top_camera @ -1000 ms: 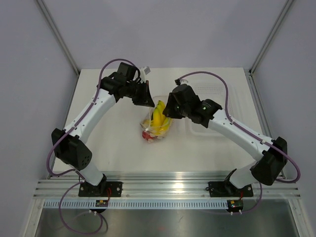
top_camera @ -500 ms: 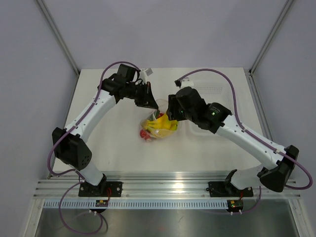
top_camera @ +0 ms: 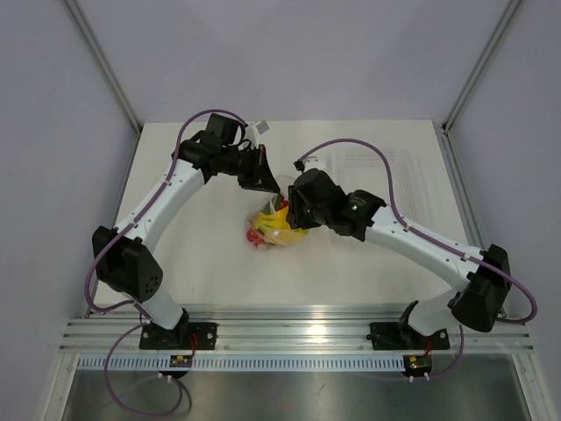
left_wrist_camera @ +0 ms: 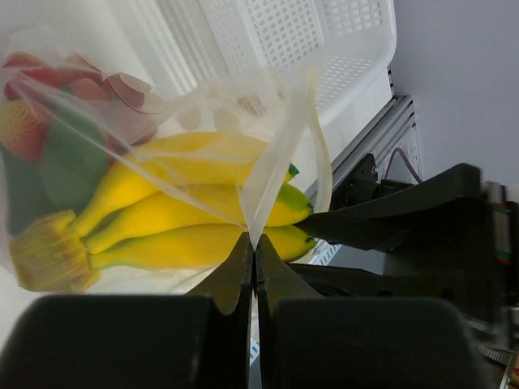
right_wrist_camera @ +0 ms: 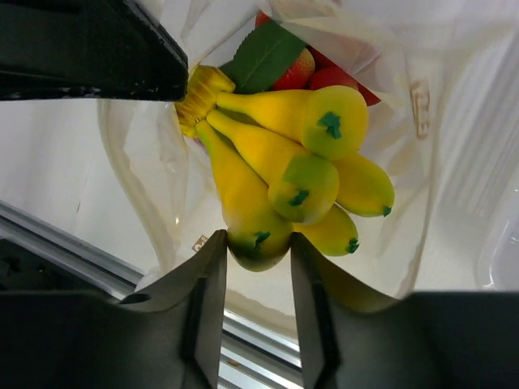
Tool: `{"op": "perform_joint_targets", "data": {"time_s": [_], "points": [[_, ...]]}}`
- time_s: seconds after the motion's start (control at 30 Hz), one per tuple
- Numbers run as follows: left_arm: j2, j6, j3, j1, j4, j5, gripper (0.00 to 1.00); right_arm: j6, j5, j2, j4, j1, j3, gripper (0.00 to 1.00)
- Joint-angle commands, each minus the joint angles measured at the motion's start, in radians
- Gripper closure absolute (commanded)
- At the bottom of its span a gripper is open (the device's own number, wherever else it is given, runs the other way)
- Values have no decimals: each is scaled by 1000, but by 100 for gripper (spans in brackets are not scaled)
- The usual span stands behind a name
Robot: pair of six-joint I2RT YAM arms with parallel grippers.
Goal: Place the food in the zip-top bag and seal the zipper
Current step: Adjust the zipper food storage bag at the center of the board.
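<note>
Small printed marks on the zip-top bag (right_wrist_camera: 426,174) are too blurred to read

Yellow bananas (right_wrist_camera: 276,162) and red strawberries (right_wrist_camera: 328,79) inside clear, seemingly unsealed zip-top bag (right_wrist_camera: 138,154).

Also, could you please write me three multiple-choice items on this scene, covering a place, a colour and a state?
1. Where are the bananas?
A) in the white basket
B) inside the zip-top bag
C) on the bare table

2. What colour is the leaf beside them?
A) green
B) blue
C) brown

3. How is the left pincer?
A) wide open
B) out of view
C) shut on the bag's film

Answers: 1 B, clear film surrounds them. 2 A, it is plainly green in the right wrist view. 3 C, its fingertips meet on a fold of film.
</note>
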Motion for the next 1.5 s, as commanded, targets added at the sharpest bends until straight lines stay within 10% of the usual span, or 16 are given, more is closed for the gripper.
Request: {"op": "perform_joint_targets", "data": {"time_s": [0.0,0.13,0.3,0.37,0.4,0.57,1.1,1.47], "points": [[-26,-20,4,3,62,75,100,40,-16,85,63,7,32,65],[-26,-16,15,-7,62,94,100,87,36,132,66,8,68,97],[-17,7,44,-14,20,92,92,202,74,121,144,5,24,100],[0,39,100,-30,-22,65,80,241,68,118,190,7,-20,100],[14,49,119,-35,-60,48,55,282,74,122,228,7,-36,100],[7,82,147,-40,-115,-10,27,385,119,147,316,7,-96,100],[-394,-146,-168,77,-36,-479,28,373,185,170,270,5,-4,100],[-477,-5,-444,-9,150,-509,31,357,160,184,266,3,35,100]]}}
